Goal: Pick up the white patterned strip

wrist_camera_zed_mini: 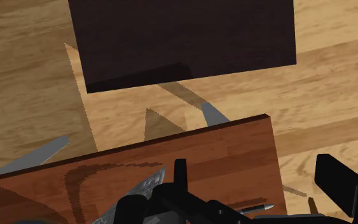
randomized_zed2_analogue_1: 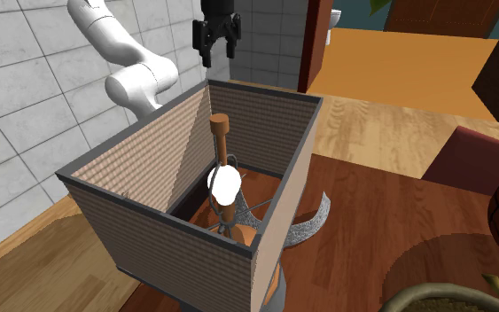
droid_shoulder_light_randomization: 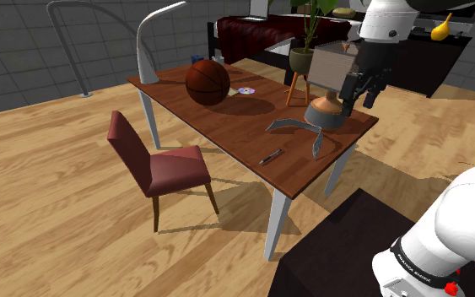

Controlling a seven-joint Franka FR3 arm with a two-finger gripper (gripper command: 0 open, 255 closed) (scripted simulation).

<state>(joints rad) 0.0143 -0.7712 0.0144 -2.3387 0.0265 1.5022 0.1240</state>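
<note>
**Arm.** White arm with dark joints. It rises from the dark stand (droid_shoulder_light_randomization: 328,249) at the shoulder view's lower right. The wrist is high at that view's upper right and the forearm comes down from there.

**End effector** (droid_shoulder_light_randomization: 356,101). All black, pointing down over the far end of the surface (droid_shoulder_light_randomization: 227,118), beside a table lamp (droid_shoulder_light_randomization: 328,110). In the second exterior view it (randomized_zed2_analogue_1: 217,55) hangs above and behind a brown open-topped lampshade (randomized_zed2_analogue_1: 274,199). The two fingers stand apart with nothing between them. The wrist view (wrist_camera_zed_mini: 254,170) shows the same gap.

**Patterned strip** (droid_shoulder_light_randomization: 290,122). It lies on the surface just beside the lamp, below the end effector and not touched by it.
- **Shape:** a thin curved band, bent in an arc rather than straight.
- **Direction, shoulder view:** one end points to that view's left, toward a basketball (droid_shoulder_light_randomization: 207,82). The other end bends down toward the near edge of the surface, toward a pen (droid_shoulder_light_randomization: 271,156).
- **Look:** pale grey with a fine speckled pattern. This shows best in the second exterior view (randomized_zed2_analogue_1: 312,222), where it curves out past the lampshade's corner.
</note>
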